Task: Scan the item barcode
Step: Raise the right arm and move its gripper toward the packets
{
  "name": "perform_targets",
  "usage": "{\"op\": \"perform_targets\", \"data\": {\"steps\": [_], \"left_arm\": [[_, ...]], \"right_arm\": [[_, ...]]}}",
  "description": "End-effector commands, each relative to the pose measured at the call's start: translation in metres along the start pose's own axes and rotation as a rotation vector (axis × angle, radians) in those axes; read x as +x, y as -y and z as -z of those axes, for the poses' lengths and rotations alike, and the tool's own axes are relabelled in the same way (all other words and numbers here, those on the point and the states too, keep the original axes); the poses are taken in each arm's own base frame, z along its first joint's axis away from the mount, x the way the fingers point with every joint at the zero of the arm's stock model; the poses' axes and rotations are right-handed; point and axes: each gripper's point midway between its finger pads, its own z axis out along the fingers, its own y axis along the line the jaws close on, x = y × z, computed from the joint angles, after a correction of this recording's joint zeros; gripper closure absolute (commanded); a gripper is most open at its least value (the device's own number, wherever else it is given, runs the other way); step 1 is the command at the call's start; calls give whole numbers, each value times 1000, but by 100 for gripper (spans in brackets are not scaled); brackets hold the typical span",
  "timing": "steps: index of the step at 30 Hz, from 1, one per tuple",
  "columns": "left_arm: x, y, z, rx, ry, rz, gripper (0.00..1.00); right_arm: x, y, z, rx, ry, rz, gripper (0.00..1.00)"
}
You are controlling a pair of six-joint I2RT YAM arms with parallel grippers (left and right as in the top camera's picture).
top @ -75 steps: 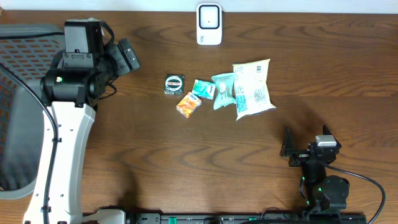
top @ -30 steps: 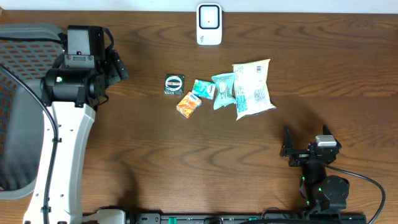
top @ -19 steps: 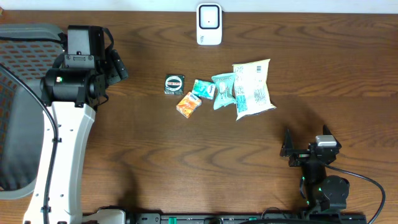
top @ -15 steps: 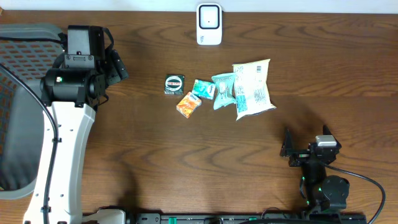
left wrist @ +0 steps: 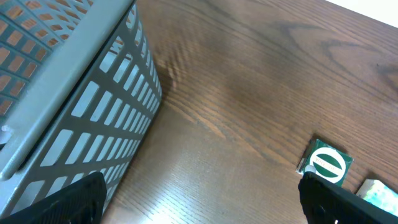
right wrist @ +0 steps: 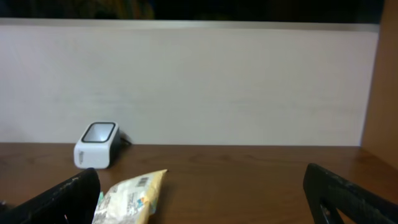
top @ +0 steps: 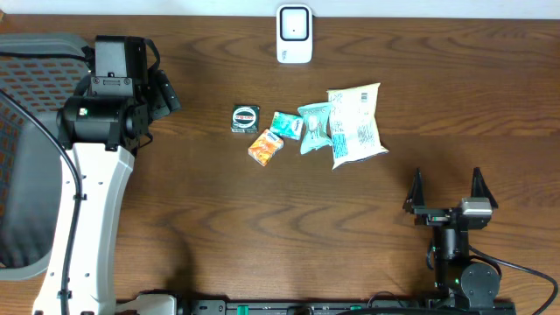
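Since half a second ago we see the right pincer (top: pixel 447 187) swung round to face the far edge and shifted a little rightward, while the left pincer (top: pixel 164 90) has kept its place. Both stand wide open and hold nothing. Ahead of the right pincer and somewhat to its left lies the snack bag (top: pixel 356 125), a crinkly white-and-green pillow lying flat. Its long axis runs roughly from near edge to far edge with a slight tilt. Print covers its upper face, though we cannot tell whether a barcode is among it. We judge the right arm the nearer one to this bag. Against the bag's left side lies a teal packet (top: pixel 313 127), then a smaller teal packet (top: pixel 286 124), an orange packet (top: pixel 265 146) and a small dark square packet (top: pixel 246 118) with a round green label; these last lie nearer the left pincer. Beyond them, at the far edge, stands the scanner (top: pixel 295 34), a smooth white rounded box. Everything rests on the desk (top: pixel 262 236), dark grained wood with a dull sheen. A grey plastic lattice basket (left wrist: pixel 93 106) sits beside the left arm.
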Motion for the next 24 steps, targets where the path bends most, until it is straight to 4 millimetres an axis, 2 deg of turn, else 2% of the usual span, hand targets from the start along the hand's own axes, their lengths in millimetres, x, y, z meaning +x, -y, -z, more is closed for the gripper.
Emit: {"op": "perform_targets", "data": {"steps": [1,3,6,9,10,13,18,24], "left_arm": [[-1,-4,-1,-21,0,-12,2],[-1,-4,-1,-21,0,-12,2],[-1,-4,-1,-21,0,-12,2],[-1,-4,-1,-21,0,-12,2],[-1,-4,-1,-21,0,-12,2],[-1,-4,-1,-21,0,-12,2],[-1,-4,-1,-21,0,-12,2],[-1,-4,-1,-21,0,-12,2]], "right_arm": [[0,13,1,79,0,3,1],[-6,17,1,99,24,1,1],[-31,18,3,105,126,-7,1],[-65,27,11,157,270,-26,1],[-86,32,19,186,363,-42,1],[-124,38,39,213,536,-71,1],[-150,38,49,213,641,-86,1],[-180,35,29,194,613,-75,1]]}}
